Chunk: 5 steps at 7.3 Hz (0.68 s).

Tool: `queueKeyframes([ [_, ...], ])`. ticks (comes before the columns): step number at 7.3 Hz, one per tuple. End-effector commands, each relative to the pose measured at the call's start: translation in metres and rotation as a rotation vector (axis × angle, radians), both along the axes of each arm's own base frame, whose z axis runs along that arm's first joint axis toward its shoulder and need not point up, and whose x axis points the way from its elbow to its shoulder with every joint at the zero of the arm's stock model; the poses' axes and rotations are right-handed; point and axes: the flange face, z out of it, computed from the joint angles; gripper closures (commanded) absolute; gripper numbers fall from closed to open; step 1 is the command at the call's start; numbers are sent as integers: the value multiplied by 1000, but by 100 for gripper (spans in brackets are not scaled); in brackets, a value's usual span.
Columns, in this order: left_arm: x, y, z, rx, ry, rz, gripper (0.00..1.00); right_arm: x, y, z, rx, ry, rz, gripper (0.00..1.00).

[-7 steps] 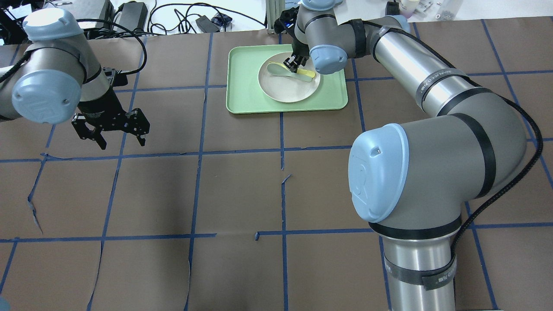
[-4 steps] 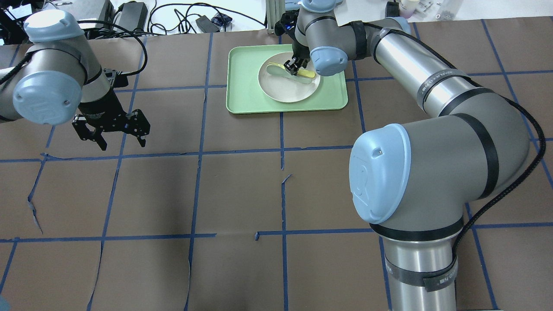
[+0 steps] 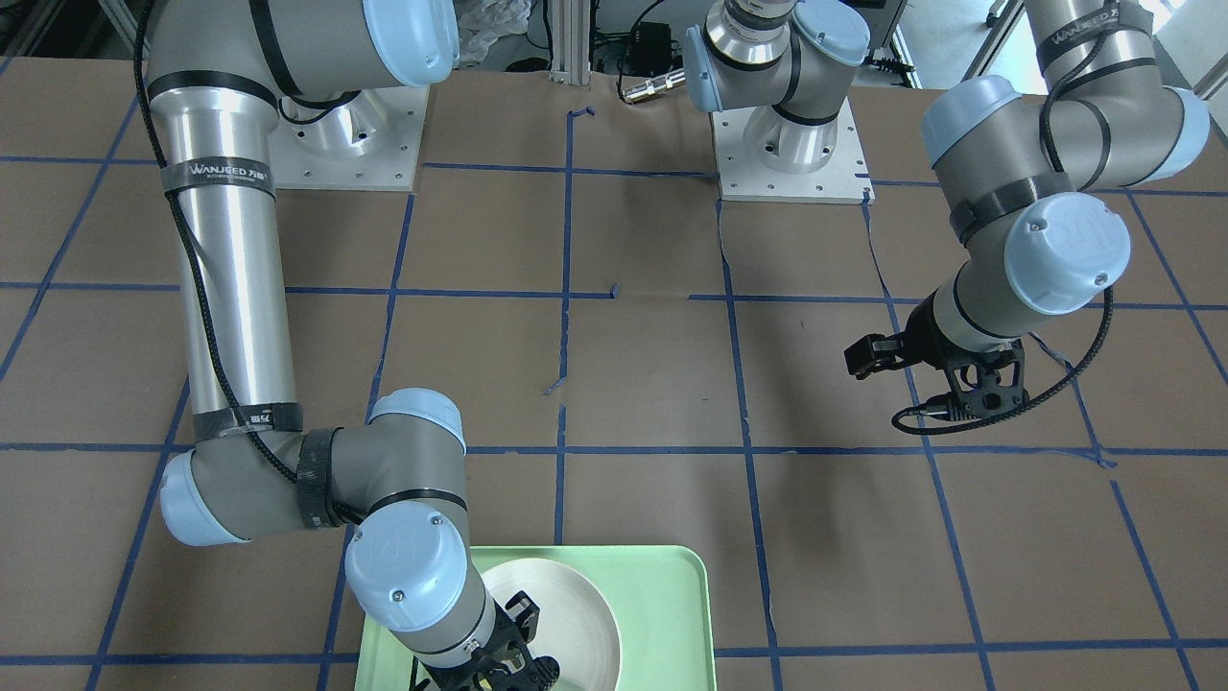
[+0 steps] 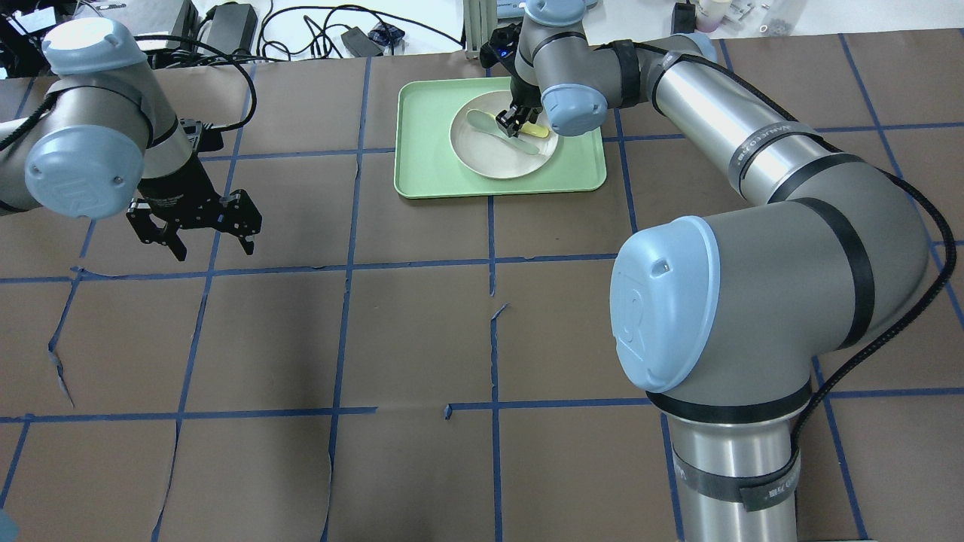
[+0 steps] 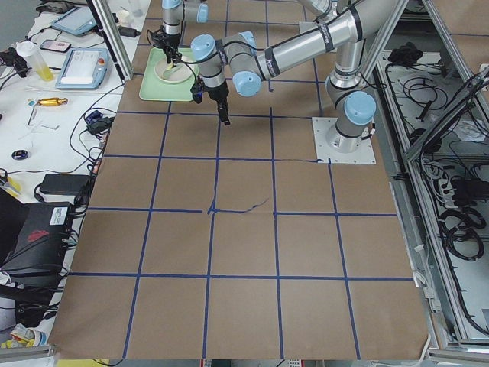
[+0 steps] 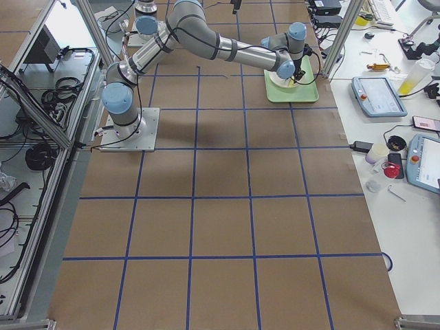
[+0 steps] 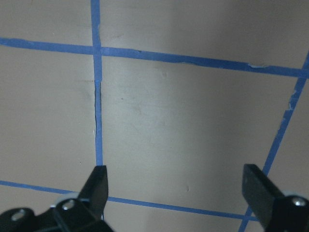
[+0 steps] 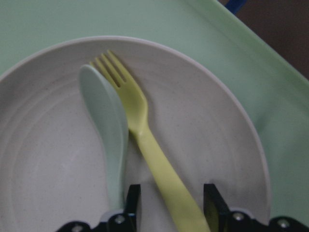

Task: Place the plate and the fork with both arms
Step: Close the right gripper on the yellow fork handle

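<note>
Brown paper-covered table (image 4: 414, 339), blue tape grid (image 4: 346, 266); cluttered white bench (image 6: 412, 227) alongside.

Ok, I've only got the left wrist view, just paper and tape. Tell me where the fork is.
Observer: The fork lies in the plate beside the spoon, on the green tray.
Operator: Report the right hand.
Observer: The right hand is low over the plate, open, its fingers either side of the fork's handle.
Operator: Place my left hand against the tray.
Observer: The left hand hangs apart from it, on the robot's left.
</note>
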Motion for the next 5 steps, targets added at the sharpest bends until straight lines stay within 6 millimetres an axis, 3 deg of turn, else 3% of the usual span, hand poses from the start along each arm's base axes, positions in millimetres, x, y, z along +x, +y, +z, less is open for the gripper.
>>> queueKeyframes([
  [1,0,0,0,0,0,0,0,-1,4,-3,9,3,4,51],
  [3,0,0,0,0,-1,-2,0,-1,5,-5,13,8,18,100],
  [5,4,1,5,-2,-40,-9,0,-2,14,-8,35,15,21,100],
])
